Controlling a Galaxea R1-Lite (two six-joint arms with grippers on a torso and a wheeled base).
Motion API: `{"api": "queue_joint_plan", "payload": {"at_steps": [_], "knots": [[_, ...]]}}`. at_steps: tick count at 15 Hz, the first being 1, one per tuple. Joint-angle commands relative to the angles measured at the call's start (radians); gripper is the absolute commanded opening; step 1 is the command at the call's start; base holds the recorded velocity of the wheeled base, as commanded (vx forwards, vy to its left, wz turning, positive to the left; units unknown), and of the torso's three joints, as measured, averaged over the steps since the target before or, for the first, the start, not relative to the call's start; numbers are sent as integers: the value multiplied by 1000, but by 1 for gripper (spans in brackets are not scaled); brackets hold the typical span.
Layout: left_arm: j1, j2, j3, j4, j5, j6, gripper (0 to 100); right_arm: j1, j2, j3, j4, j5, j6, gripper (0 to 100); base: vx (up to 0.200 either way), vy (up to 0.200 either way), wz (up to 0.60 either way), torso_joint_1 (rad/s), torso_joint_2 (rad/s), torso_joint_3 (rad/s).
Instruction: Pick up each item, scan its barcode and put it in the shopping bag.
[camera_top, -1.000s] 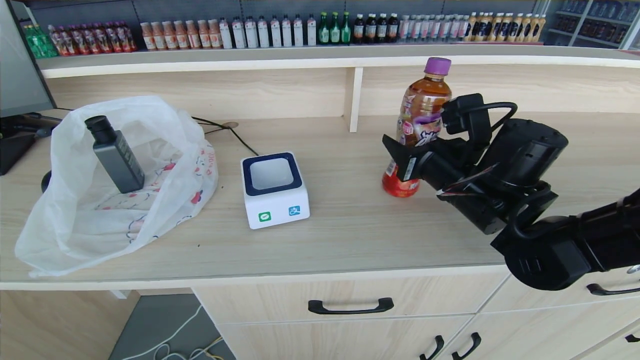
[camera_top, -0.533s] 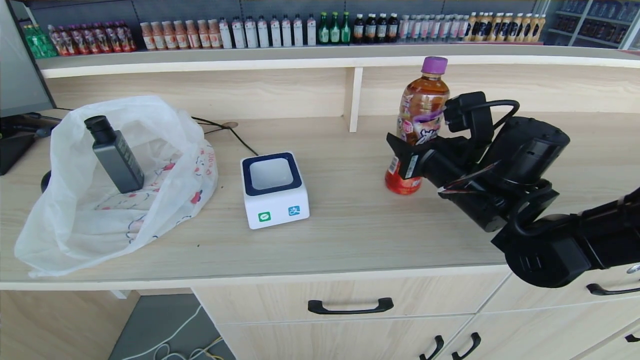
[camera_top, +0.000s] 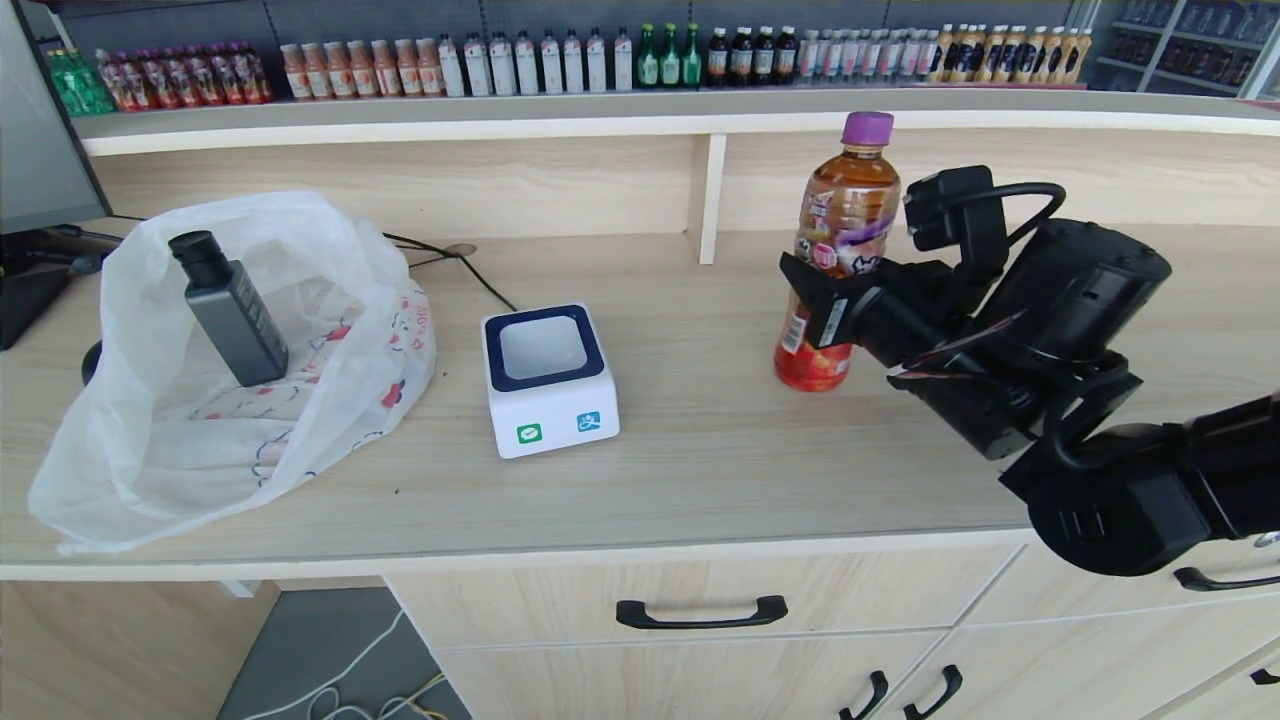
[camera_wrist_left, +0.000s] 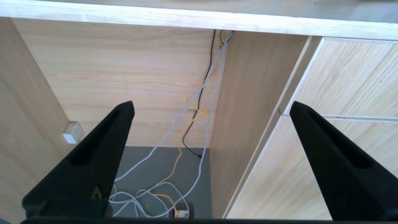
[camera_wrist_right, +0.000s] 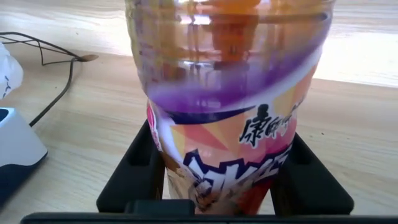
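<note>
Between right fingers (camera_top: 808, 290): upright amber bottle (camera_top: 848, 215), purple cap (camera_top: 867, 128), red-orange base.

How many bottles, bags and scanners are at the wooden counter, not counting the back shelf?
Bags: 1, a translucent white plastic shopping bag.
Bottles: 2, an orange drink bottle with purple cap in the right gripper, a grey bottle with black cap inside the bag.
Scanners: 1, a white cube scanner with dark blue top.
Total: 4.
</note>
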Motion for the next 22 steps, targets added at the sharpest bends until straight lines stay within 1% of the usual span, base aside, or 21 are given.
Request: {"api": "queue_joint_plan", "payload": {"at_steps": [1,2,6,9,13,15,17,22], "knots": [[0,0,0,0,0,0,100,5,-43,6,-3,-1,-1,0,0,0,0,0,0,0],[0,0,0,0,0,0,100,9,-61,13,-3,-3,-1,0,0,0,0,0,0,0],[0,0,0,0,0,0,100,28,-238,150,-3,-1,4,0,0,0,0,0,0,0],[0,0,0,0,0,0,100,60,-391,320,-3,2,12,0,0,0,0,0,0,0],[0,0,0,0,0,0,100,69,-575,547,-3,8,50,0,0,0,0,0,0,0],[0,0,0,0,0,0,100,95,-635,647,-3,9,97,0,0,0,0,0,0,0],[0,0,0,0,0,0,100,100,-656,676,-3,9,142,0,0,0,0,0,0,0],[0,0,0,0,0,0,100,123,-644,653,-3,35,254,0,0,0,0,0,0,0]]}}
